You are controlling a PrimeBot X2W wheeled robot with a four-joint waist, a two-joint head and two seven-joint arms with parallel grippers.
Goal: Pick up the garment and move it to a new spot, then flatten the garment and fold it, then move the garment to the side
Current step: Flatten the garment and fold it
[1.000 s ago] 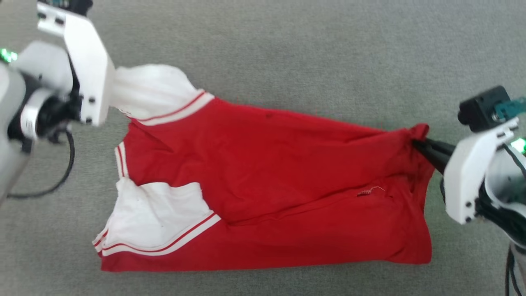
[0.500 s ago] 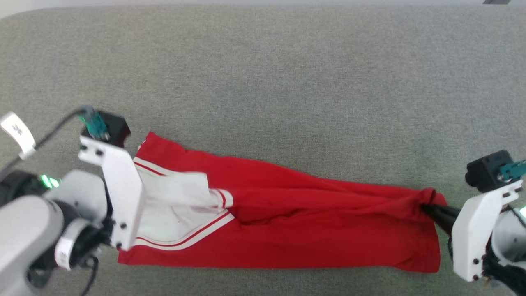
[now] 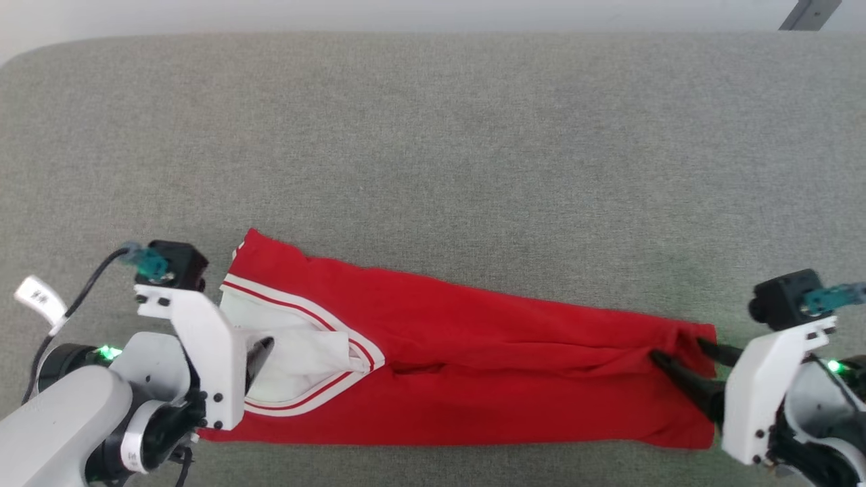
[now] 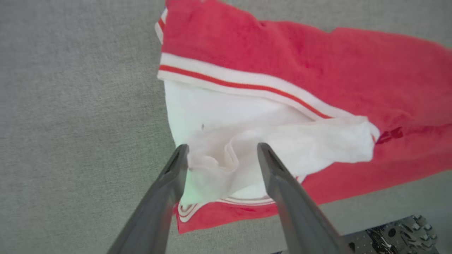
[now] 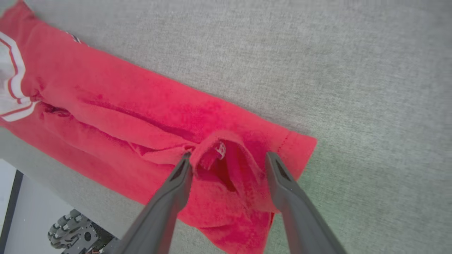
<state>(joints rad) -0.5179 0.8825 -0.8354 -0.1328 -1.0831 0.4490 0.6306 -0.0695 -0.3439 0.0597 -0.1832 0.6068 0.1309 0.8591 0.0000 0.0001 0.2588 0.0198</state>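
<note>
On the grey cloth-covered surface (image 3: 433, 169) in front of me, the shirt (image 3: 487, 365) is lying as a long red band close to the near edge. Its long axis is running left to right across the head view, sleeve end at my left, hem end at my right. My left gripper (image 4: 220, 151) is sitting at the sleeve end with its fingers spread wide. They are straddling the bunched white sleeve (image 4: 268, 141) and not pinching it. My right gripper (image 5: 229, 157) is sitting at the far hem end, fingers also spread. A puckered hem corner (image 5: 226, 155) is standing up between them, with nothing clamped. So the cloth is lying straight ahead of both sets of fingers, each arm at its own end, neither one nearer the middle. I am judging that the next fold goes end to end along that long axis, so either arm needs a fresh pinch first. The band is looking wrinkled, with a crease down its length, and likely wants smoothing. Past the far edge a pale strip of wall (image 3: 406, 13) is showing. The right wrist view is catching my wheeled base (image 5: 70, 233) below the near edge.
</note>
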